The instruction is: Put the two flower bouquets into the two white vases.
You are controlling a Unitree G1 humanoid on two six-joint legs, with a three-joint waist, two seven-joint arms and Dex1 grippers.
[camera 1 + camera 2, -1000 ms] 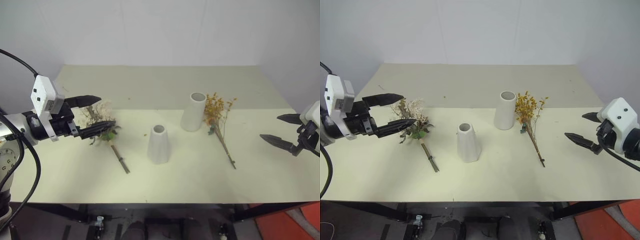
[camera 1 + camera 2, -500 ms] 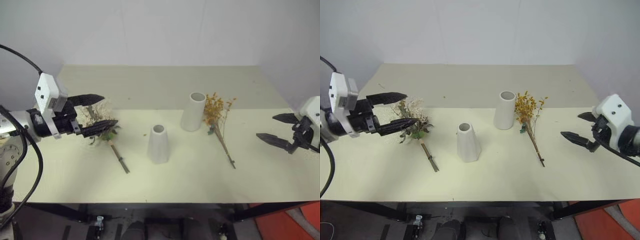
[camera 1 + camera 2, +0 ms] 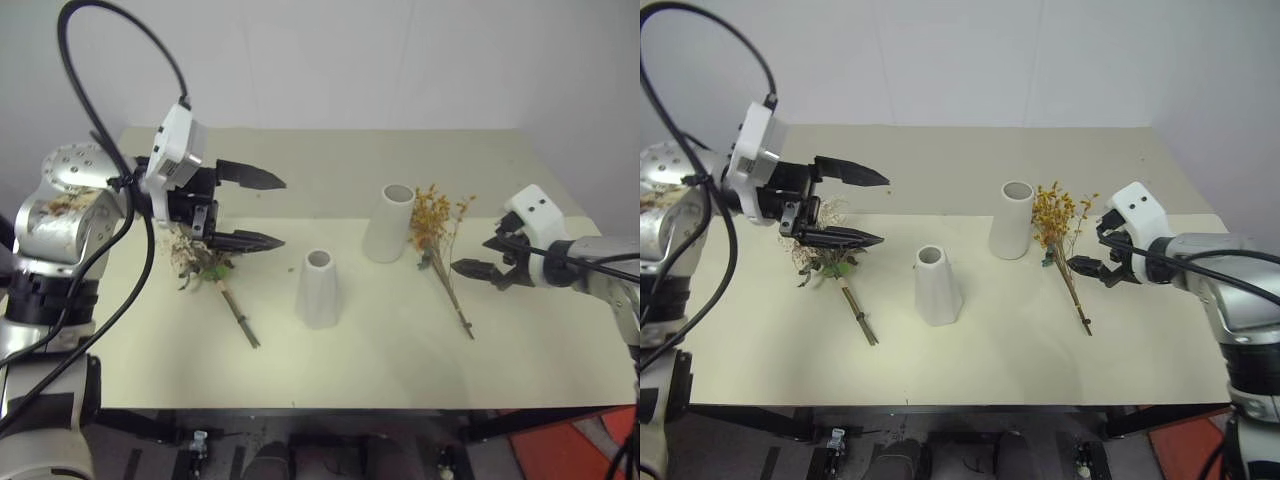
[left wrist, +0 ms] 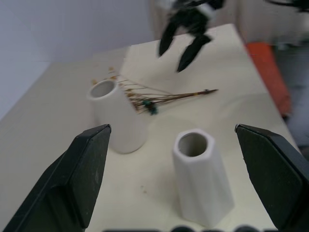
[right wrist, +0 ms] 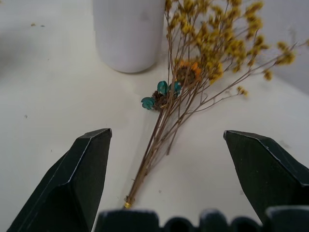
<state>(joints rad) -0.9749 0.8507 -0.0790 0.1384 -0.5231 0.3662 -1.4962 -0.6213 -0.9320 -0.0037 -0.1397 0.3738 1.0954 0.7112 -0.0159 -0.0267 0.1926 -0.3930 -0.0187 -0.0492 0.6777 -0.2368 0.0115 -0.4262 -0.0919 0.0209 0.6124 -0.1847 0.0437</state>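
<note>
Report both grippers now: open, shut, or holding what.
Left gripper: open, holding nothing, above the pink-and-white bouquet.
Right gripper: open, holding nothing, beside the yellow bouquet.

Table front: bare strip at 6 o'clock of both vases, wide passage.
Table back: open at 12 o'clock.
Short vase: stands mid-table, blocks the straight line between bouquets.
Tall vase: just beside yellow bouquet, crowding its 9 o'clock side.
Yellow bouquet, 3 o'clock side: right gripper near, jaws spread.
Pink bouquet: left gripper hangs over its 2 o'clock side, jaws spread; stem end free at 5 o'clock.
</note>
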